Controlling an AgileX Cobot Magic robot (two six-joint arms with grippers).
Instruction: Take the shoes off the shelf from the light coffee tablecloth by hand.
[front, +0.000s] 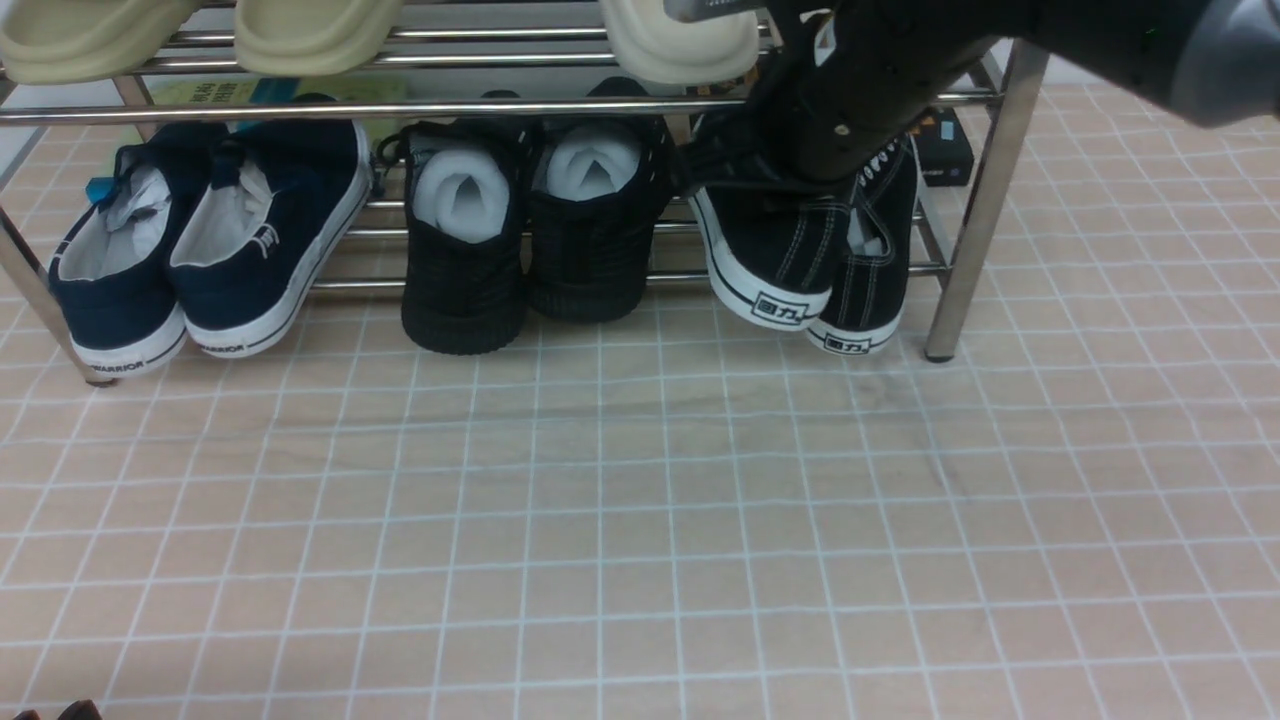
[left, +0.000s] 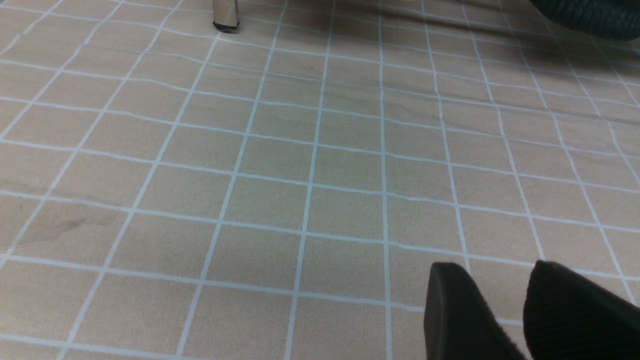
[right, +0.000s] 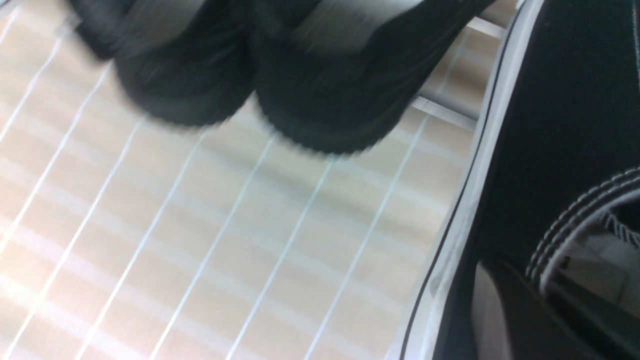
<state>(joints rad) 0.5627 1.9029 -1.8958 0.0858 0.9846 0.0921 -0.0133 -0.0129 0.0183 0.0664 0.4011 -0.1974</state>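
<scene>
The shoes, black canvas sneakers with white soles and stitching, sit heel-out at the right end of the chrome shelf, on its low bars. My right gripper reaches down onto them from the upper right. In the right wrist view one dark finger presses the outer side of a sneaker just below its stitched collar, so the jaws are shut on the sneaker's wall. My left gripper hovers low over the light coffee tablecloth, open, with only cloth between its fingers.
Navy slip-ons and all-black shoes stuffed with white foam share the low bars to the left. Beige slippers lie on the upper bars. A small dark box sits behind the shelf. A shelf leg stands ahead of my left gripper.
</scene>
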